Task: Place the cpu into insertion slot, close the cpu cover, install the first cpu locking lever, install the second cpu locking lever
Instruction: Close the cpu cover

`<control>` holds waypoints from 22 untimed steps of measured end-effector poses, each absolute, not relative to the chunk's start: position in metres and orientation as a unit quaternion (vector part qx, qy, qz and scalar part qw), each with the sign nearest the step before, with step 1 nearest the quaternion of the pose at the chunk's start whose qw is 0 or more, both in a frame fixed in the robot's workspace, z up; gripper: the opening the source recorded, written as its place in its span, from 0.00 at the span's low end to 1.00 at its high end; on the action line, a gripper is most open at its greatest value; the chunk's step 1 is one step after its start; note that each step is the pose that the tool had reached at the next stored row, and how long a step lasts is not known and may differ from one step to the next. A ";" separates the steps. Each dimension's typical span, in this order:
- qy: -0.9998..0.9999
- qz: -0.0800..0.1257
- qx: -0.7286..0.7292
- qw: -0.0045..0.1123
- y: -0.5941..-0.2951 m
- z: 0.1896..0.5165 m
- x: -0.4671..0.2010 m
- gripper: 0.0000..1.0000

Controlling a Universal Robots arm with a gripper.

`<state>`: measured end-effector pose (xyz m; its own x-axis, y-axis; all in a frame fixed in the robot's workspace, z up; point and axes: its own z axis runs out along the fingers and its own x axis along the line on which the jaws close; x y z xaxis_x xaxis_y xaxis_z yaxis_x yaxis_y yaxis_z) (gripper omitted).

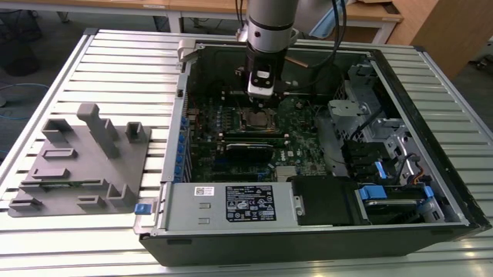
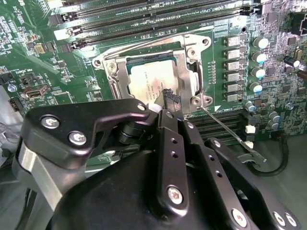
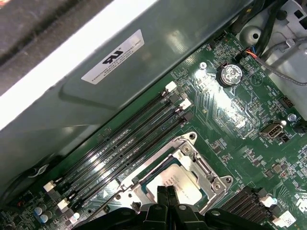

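The cpu (image 2: 148, 84) lies flat in the insertion slot (image 2: 111, 72) on the green board, its silver top showing through the cutout of the cpu cover (image 2: 186, 62), which lies down over it. My gripper (image 2: 169, 98) hangs shut just above the near edge of the cpu, with nothing between its fingers. A thin wire locking lever (image 2: 230, 134) sticks out from the socket's corner, slanting over the memory slots. In the first wrist view the gripper (image 3: 166, 192) hovers over the cpu (image 3: 177, 182). In the exterior view the gripper (image 1: 260, 104) stands over the socket (image 1: 253, 119).
The open computer case (image 1: 177, 115) lies on a slatted table. Long black memory slots (image 2: 144, 19) flank the socket. A black card (image 1: 248, 151), a power supply (image 1: 231, 205) and drive bays (image 1: 385, 150) sit nearby. A grey fixture tray (image 1: 77, 161) lies at the exterior view's left.
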<state>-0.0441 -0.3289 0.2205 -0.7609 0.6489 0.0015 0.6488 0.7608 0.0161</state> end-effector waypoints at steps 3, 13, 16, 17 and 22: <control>0.940 0.008 0.340 0.002 -0.329 0.220 -0.044 0.11; 0.941 0.008 0.338 0.002 -0.329 0.220 -0.044 0.11; 0.941 0.008 0.338 0.002 -0.329 0.220 -0.044 0.11; 0.941 0.008 0.338 0.002 -0.329 0.220 -0.044 0.11; 0.944 0.008 0.331 0.002 -0.329 0.220 -0.044 0.11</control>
<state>-0.0441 -0.3290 0.2205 -0.7809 0.6247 0.0015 0.6246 0.7808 0.0161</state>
